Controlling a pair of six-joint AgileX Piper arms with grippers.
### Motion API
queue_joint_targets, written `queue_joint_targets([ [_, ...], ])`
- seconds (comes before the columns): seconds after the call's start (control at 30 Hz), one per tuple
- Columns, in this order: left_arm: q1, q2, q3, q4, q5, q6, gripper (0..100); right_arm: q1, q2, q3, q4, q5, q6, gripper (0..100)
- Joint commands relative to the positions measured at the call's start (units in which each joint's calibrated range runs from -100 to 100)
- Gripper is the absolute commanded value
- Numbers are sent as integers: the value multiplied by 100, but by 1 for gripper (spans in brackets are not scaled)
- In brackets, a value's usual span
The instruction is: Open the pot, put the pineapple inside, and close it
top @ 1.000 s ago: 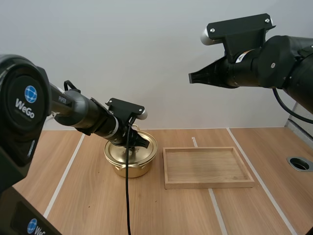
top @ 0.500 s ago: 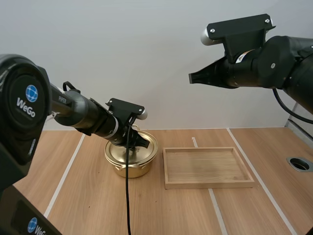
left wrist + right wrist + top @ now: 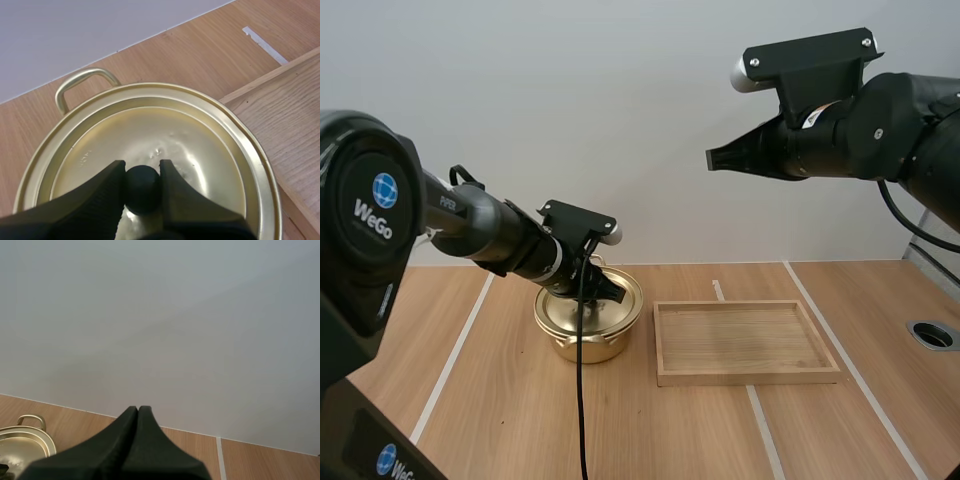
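While our left claw is pinching the black knob of the lid between its two fingers, the lid is lying on the gold pot, its rim looking seated all the way round as far as the wrist view is showing; the pot is sitting on the wooden tabletop, just left of the wooden tray and, it seems, not quite touching it, though the high view is leaving that gap hard to judge; one looped handle is sticking out from the pot's far side, toward the wall; our left arm is reaching in low from the left, with the claw meeting the lid from above at a slant; our right claw is hanging high in the air, well above the tray and well apart from the pot, and its fingers are lying pressed together as one dark wedge, gripping nothing; the tray is lying flat, long side toward us.
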Motion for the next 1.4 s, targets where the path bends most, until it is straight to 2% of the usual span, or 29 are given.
queue_joint_targets([
  [0.0, -2, 97, 10, 422, 189, 18, 38, -19, -83, 16, 7, -35, 8, 0],
  [0.03, -2, 97, 10, 561, 233, 18, 62, -19, -83, 16, 7, -35, 8, 0],
  [0.07, -2, 97, 10, 687, 283, 18, 93, -19, -83, 16, 7, -35, 8, 0],
  [0.1, -2, 97, 10, 701, 281, 18, 100, -19, -83, 16, 7, -35, 8, 0],
  [0.17, -2, 97, 10, 772, -123, -222, 100, -19, -83, 16, 7, -35, 8, 0],
  [0.23, -2, 97, 10, 1185, -394, -509, 100, -19, -83, 16, 7, -35, 8, 0],
  [0.4, -2, 80, 10, 1787, -414, -1008, 100, -19, -83, 16, 7, -35, 8, 0],
  [0.57, -2, -329, -83, 1759, -432, -1065, 100, -19, -83, 16, 7, -54, 8, 0],
  [0.97, -2, -2055, -1228, 1759, -467, -1730, 100, -19, -83, -8, -308, -788, 8, 0],
  [1.37, -2, -3485, -1516, 1820, -977, -1737, 100, -19, -83, -43, -388, -1221, 8, 0],
])
